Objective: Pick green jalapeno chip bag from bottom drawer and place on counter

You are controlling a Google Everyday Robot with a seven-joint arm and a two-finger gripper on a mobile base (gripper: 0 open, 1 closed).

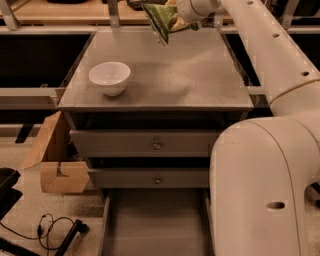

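The green jalapeno chip bag [159,21] hangs in the air above the far middle of the counter [200,75], tilted with one corner pointing down. My gripper [176,14] is at the top of the view, opening at the bag's upper right part. The arm reaches in from the right. The bottom drawer [155,220] stands pulled out below the two knobbed drawers, and its floor is bare.
A white bowl [110,77] sits on the counter's left side. My arm's large white body [260,185] covers the lower right. A cardboard box [55,160] stands left of the cabinet, with black cables [52,230] on the floor.
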